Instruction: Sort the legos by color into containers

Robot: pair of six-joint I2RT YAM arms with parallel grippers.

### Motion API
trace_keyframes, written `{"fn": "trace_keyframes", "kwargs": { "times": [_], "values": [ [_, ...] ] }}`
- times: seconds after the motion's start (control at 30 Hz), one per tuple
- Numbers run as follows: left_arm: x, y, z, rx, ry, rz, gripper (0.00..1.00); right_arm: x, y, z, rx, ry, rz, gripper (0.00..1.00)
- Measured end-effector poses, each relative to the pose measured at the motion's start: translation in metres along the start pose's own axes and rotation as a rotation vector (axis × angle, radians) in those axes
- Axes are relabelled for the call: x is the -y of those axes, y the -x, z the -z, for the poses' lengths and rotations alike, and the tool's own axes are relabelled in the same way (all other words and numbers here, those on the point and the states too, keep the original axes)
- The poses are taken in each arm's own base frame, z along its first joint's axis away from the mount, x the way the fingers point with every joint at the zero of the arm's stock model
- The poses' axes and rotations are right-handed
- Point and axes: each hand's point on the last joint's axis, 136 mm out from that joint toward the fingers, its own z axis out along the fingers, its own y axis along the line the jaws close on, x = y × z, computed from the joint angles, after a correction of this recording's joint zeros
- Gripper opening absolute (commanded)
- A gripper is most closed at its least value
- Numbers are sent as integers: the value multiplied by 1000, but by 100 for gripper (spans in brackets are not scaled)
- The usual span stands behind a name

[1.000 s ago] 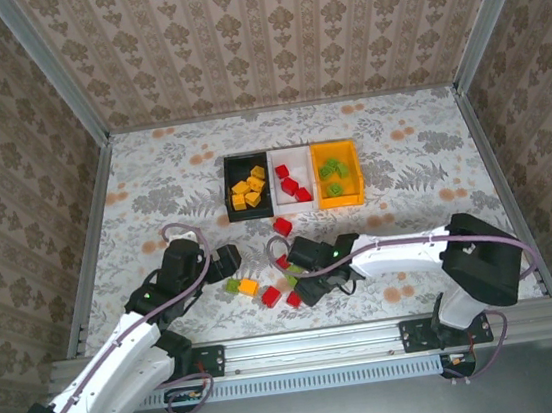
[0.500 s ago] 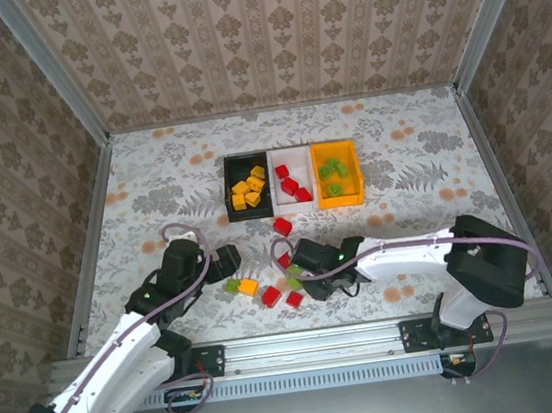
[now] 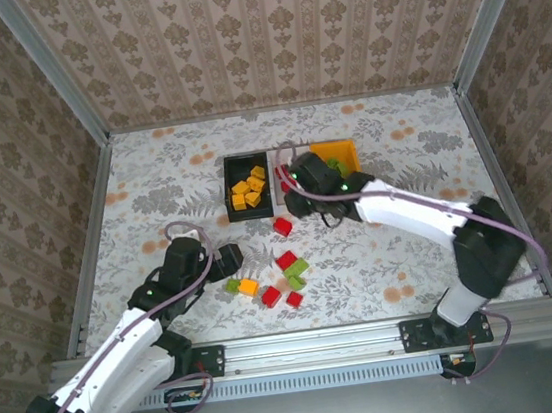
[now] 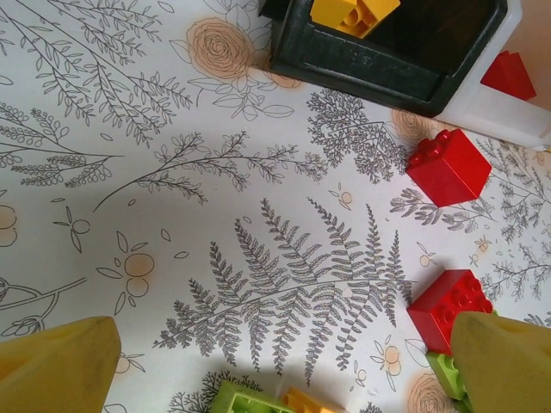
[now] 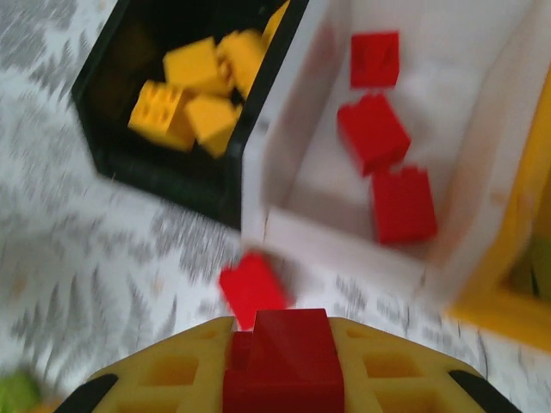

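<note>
Yellow-padded left jaws stood spread low over the table (image 3: 153, 191), beside loose legos (image 3: 270, 296). Right jaws pinched a red brick (image 5: 288, 357) just short of the white bin (image 5: 336, 249), which sat between the black bin (image 3: 252, 215) and the orange bin (image 3: 334, 147).

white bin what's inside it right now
Three red bricks lie in the white bin, seen from the right wrist. From above, the right arm covers most of it, hiding any others.
</note>
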Motion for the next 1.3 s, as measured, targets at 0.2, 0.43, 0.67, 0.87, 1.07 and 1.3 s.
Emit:
{"fn": "trace_keyframes", "kwargs": {
  "times": [0.2,0.43,0.67,0.87,1.07,1.3],
  "values": [
    [1,-2,0,-9,-7,0,100,35,31,-76,-36,-110,-67,29],
    [1,-4,0,-19,-9,-1,100,52,42,-94,-55,-143,-87,69],
    [17,-1,-3,-71,-18,-55,100,52,40,-64,-27,-128,-94,73],
    [76,-18,-9,-183,-68,-300,91,56,23,-13,26,-89,-139,74],
    [106,-69,-18,-332,-29,-578,78,69,-20,-1,-3,-99,-174,74],
    [84,-122,-29,-455,119,-788,69,82,-57,-2,-54,-123,-199,74]
  ]
}}
